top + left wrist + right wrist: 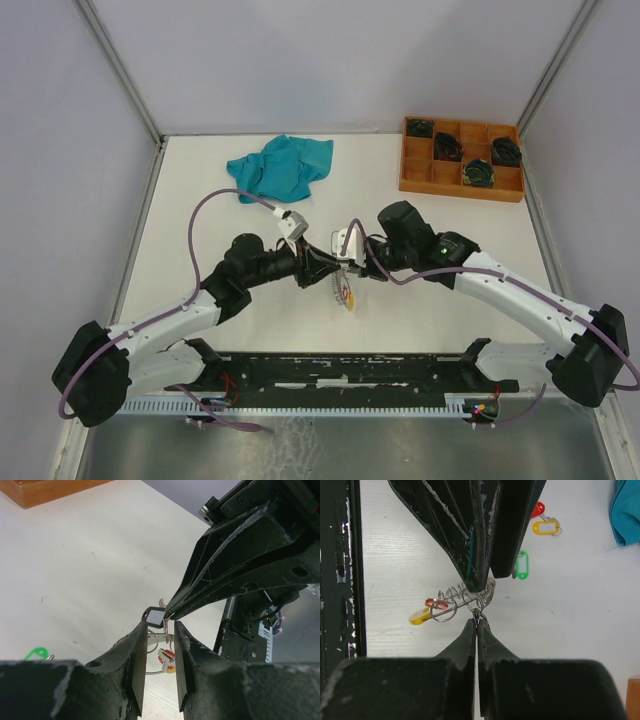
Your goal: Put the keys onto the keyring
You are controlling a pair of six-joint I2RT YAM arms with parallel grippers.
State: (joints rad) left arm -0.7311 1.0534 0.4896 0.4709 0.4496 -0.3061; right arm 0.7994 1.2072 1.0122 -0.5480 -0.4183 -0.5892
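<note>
- Right gripper (477, 623) pinched small metal ring; left gripper (160, 626), opposite, stood slightly parted, empty.
- Keyring (346, 292) lay beneath both tips.
- Wooden tray (460, 190) beyond right gripper held coiled bundles (478, 173) in four compartments.

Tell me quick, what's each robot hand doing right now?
Left gripper: open, holding nothing.
Right gripper: shut, pinching a small metal ring at its tip.

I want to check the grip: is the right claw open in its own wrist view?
No, the right claw is shut, its tips pinching a small metal ring.
</note>
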